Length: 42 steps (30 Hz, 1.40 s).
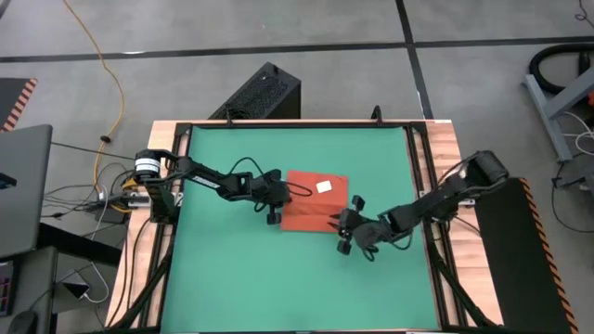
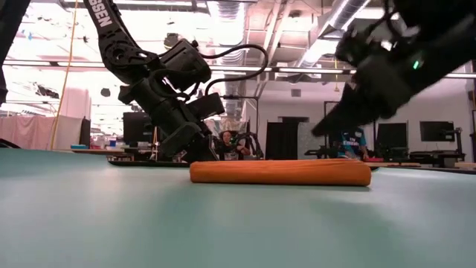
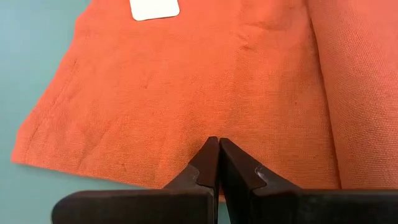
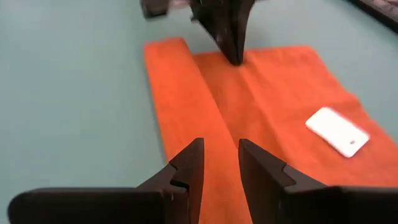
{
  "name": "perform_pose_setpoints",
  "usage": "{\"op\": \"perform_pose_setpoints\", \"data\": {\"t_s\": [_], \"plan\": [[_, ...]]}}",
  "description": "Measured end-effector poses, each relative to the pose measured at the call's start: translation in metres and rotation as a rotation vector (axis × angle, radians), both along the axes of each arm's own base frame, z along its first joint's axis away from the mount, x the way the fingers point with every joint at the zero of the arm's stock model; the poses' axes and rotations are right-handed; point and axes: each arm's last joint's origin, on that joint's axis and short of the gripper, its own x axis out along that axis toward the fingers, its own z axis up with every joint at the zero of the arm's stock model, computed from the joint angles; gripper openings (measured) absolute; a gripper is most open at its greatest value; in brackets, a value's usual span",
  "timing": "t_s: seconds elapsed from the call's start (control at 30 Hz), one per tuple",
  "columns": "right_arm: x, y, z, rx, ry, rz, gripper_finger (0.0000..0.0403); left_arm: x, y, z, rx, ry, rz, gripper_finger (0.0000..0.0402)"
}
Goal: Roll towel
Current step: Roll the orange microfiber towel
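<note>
Low view hides white tag [image 4: 337, 132]; wrist views show it on towel [image 1: 314, 202], left gripper [image 3: 219, 163] pinched together, right gripper [image 4: 219, 163] parted.

a grey concrete floor [image 1: 306, 37] with dark seams surrounds the wooden table [image 1: 444, 139]. a yellow cable [image 1: 109, 65] snakes across it, and a black box [image 1: 260, 93] stands just behind the table. a laptop [image 1: 20, 186] sits to the left. beyond, bright ceiling lights [image 2: 223, 11], ducts, dark monitors [image 2: 435, 132], and what may be a seated person [image 2: 223, 141].
</note>
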Motion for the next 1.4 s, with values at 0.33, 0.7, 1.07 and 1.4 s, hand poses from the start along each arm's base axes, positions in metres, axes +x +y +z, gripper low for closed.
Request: {"op": "perform_pose_setpoints", "data": {"t_s": [0.33, 0.7, 1.07, 1.4], "plan": [[0.009, 0.000, -0.051, 0.046, 0.101, -0.099, 0.0120, 0.000, 0.000, 0.002, -0.027, -0.014, 0.030, 0.0000], [0.009, 0.000, -0.060, 0.056, 0.121, -0.109, 0.0120, -0.016, -0.018, 0.069, 0.015, -0.137, 0.085, 0.0000], [0.009, 0.000, -0.060, 0.051, 0.127, -0.096, 0.0120, -0.009, -0.066, 0.067, 0.019, -0.311, -0.107, 0.0000], [0.009, 0.000, -0.060, 0.052, 0.129, -0.094, 0.0120, 0.001, -0.078, 0.013, 0.051, -0.241, -0.001, 0.0000]]}}
